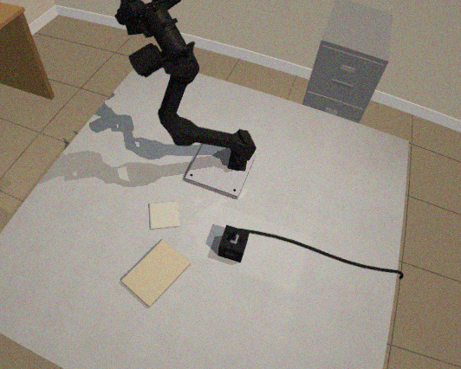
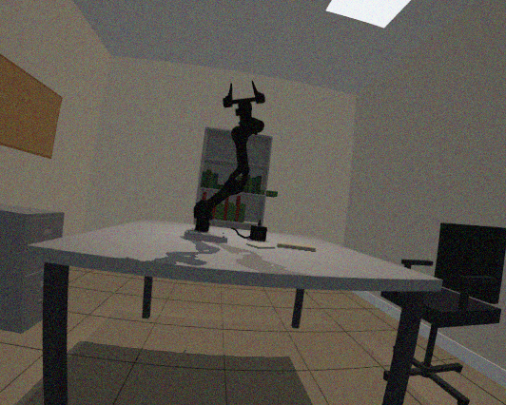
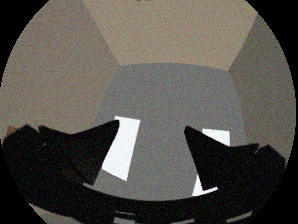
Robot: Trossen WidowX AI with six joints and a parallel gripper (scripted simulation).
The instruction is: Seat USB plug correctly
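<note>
The black power cube (image 1: 232, 250) (image 2: 259, 233) stands on the table, right of the two pale flat pieces in the top view. A small light-grey shape shows on its top there. The USB plug (image 2: 260, 222) shows in the exterior view as a thin dark upright bit above the cube; how deep it sits and which way round it is cannot be told. My gripper (image 2: 242, 83) (image 3: 153, 126) is wide open and empty, its fingers pointing up towards the ceiling, high above the table and far from the cube. It is outside the top view.
A black cable (image 1: 307, 247) runs from the cube to the table's right edge in the top view. A small cream pad (image 1: 164, 215) (image 2: 261, 245) and a larger tan pad (image 1: 155, 273) (image 2: 297, 247) lie beside the cube. The arm's base plate (image 1: 214, 184) is behind them.
</note>
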